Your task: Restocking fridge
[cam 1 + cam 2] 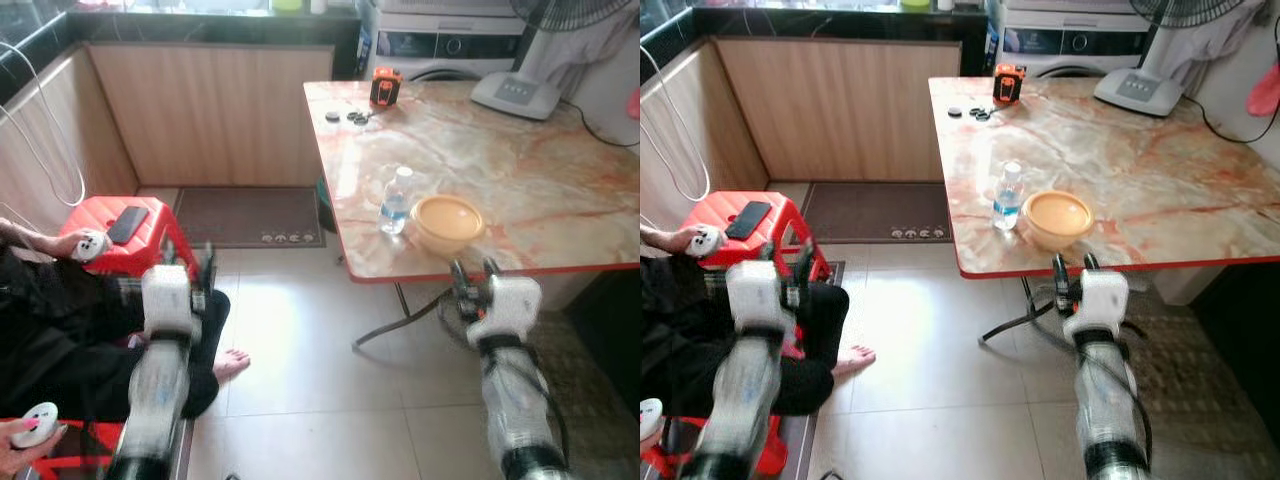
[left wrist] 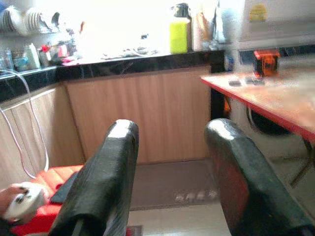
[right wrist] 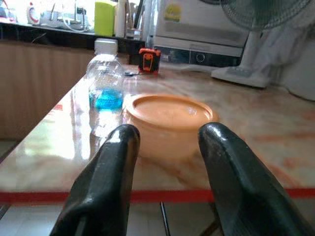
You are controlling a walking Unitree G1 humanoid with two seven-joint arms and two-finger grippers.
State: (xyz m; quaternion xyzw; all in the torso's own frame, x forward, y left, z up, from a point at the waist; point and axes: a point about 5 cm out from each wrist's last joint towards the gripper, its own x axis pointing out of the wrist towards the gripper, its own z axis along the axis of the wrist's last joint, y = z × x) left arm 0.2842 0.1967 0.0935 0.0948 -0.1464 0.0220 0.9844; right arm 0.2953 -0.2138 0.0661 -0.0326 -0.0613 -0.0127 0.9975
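So the robot's parked in front of the marble-look surface [image 1: 520,170] with the red edge, and the stuff to restock sits right near the front rim: a small water bottle [image 1: 397,201] with a blue label standing upright, and just beside it an orange lidded container [image 1: 448,222]. They look close to touching, but I can't tell for sure.

The right claw [image 1: 1070,270] is held low, just off the rim and a bit above the top, fingers spread moderately and empty. From its wrist view the gap between the fingers lines up on the container, with the bottle off to one side, so my guess is it's lining up for the container first. Makes sense, it's nearest the rim and the easier reach.

The left claw [image 1: 200,268] is out over the floor, well apart from the surface, also parted and holding nothing. It's moving, but out of the way.

A person sits to the robot's left with white controllers [image 1: 90,245] in hand, next to a red stool [image 1: 150,235] with a phone [image 1: 127,224] on it. Further back on the surface there's an orange tape measure [image 1: 385,87] and a fan base [image 1: 515,94].

No fridge anywhere yet, so this is early.
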